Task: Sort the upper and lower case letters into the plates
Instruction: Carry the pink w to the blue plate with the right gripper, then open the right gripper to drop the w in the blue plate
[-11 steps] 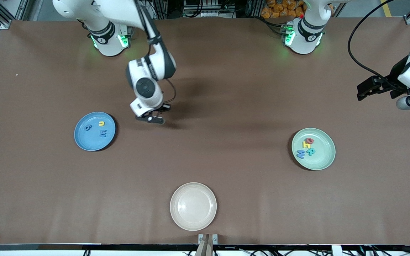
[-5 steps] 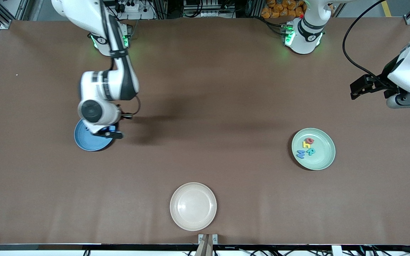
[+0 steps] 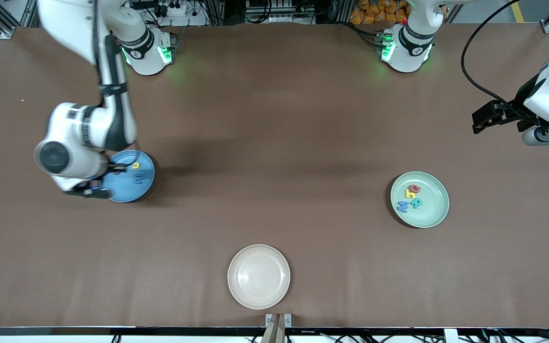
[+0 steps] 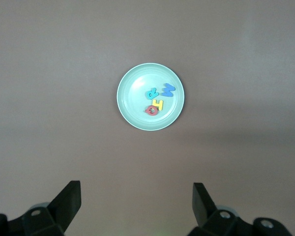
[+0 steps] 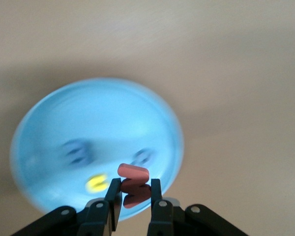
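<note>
My right gripper [image 3: 88,192] is shut on a red letter [image 5: 133,184] and hangs over the edge of the blue plate [image 3: 129,188] at the right arm's end of the table. On that plate lie a yellow u [image 3: 136,166] and a blue m [image 3: 137,179]; the arm partly hides a third letter. In the right wrist view the blue plate [image 5: 98,123] and the yellow u [image 5: 96,183] show blurred. The pale green plate [image 3: 434,214] holds a red letter [image 3: 414,188], yellow H [image 3: 410,193], teal R [image 3: 416,203] and blue M [image 3: 403,206]. My left gripper [image 4: 136,201] is open and empty, high above the table near the green plate [image 4: 132,78].
A cream-white plate [image 3: 259,276] sits near the front edge of the table, midway between the two coloured plates. The left arm [image 3: 548,102] waits at the left arm's end of the table.
My right arm has swung from over the table's middle toward the right arm's end, carrying the red letter to the blue plate's edge. The left arm has barely shifted.
</note>
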